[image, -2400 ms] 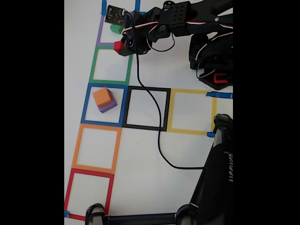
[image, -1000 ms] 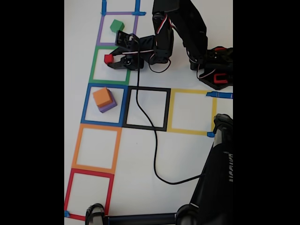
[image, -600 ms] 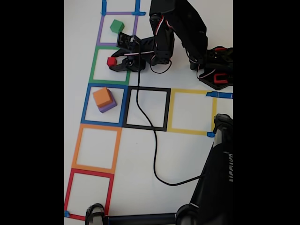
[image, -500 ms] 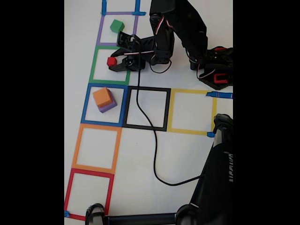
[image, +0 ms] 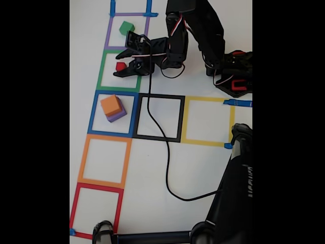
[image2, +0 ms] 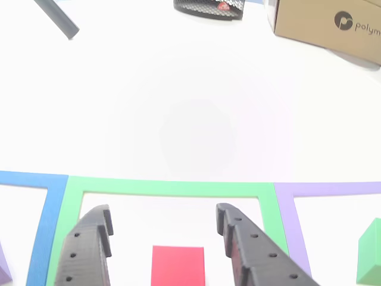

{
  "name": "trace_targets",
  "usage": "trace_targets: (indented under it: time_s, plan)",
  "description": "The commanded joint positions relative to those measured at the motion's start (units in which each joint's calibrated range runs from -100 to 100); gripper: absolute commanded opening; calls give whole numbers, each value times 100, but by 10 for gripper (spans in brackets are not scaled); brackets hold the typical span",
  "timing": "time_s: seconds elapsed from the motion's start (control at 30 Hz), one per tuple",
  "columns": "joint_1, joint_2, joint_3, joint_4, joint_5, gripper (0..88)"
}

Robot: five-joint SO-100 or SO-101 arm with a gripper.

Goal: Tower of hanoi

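A small red cube [image: 121,66] rests on the table inside the green tape square [image: 101,71]. My gripper [image: 121,60] is low over it and open. In the other view the red cube [image2: 177,267] lies between the two black fingers [image2: 89,244], with a gap on each side, inside the green square [image2: 172,188]. My gripper [image2: 162,210] touches nothing. A green cube [image: 126,28] stands in the purple square and shows at the right edge of the other view [image2: 370,255]. An orange cube [image: 111,105] sits on a purple cube [image: 118,116] in the blue square.
Black [image: 158,118], yellow [image: 207,121], orange [image: 103,160] and red [image: 96,208] tape squares hold nothing. A black cable [image: 167,168] trails across the table. The arm base [image: 233,76] is at the right, and a black stand [image: 233,193] at the lower right. A cardboard box [image2: 333,24] stands far off.
The gripper carried the red cube from beside the green cube down into the green square, then opened its fingers and let the cube go.
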Motion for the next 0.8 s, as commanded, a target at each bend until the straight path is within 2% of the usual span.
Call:
trace_targets:
  time_s: [0.0, 0.2, 0.43, 0.77]
  plan:
    - [-78, -1109, 5, 627, 36, 161]
    - [56, -3055, -86, 2789, 36, 61]
    - [421, -5315, -959, 6368, 36, 5]
    - [900, -7382, -2495, 10214, 36, 1]
